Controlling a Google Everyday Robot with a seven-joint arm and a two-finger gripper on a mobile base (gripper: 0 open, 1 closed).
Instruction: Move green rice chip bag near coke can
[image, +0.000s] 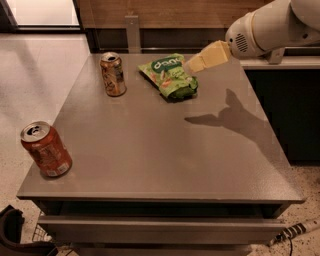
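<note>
The green rice chip bag (168, 77) lies flat at the far middle of the grey table (165, 150), its dark "dang" patch facing the back. The coke can (46, 149), red-orange with a silver top, stands upright at the table's near left corner, far from the bag. My gripper (192, 64), with tan fingers, reaches in from the upper right on a white arm (270, 25). It hovers well above the table, by the bag's right edge in the picture, holding nothing.
A tan-gold patterned can (113, 74) stands upright left of the bag at the far left. A dark counter (285, 62) lies to the right of the table. A wooden wall runs behind. The arm's shadow (225, 117) falls on the table.
</note>
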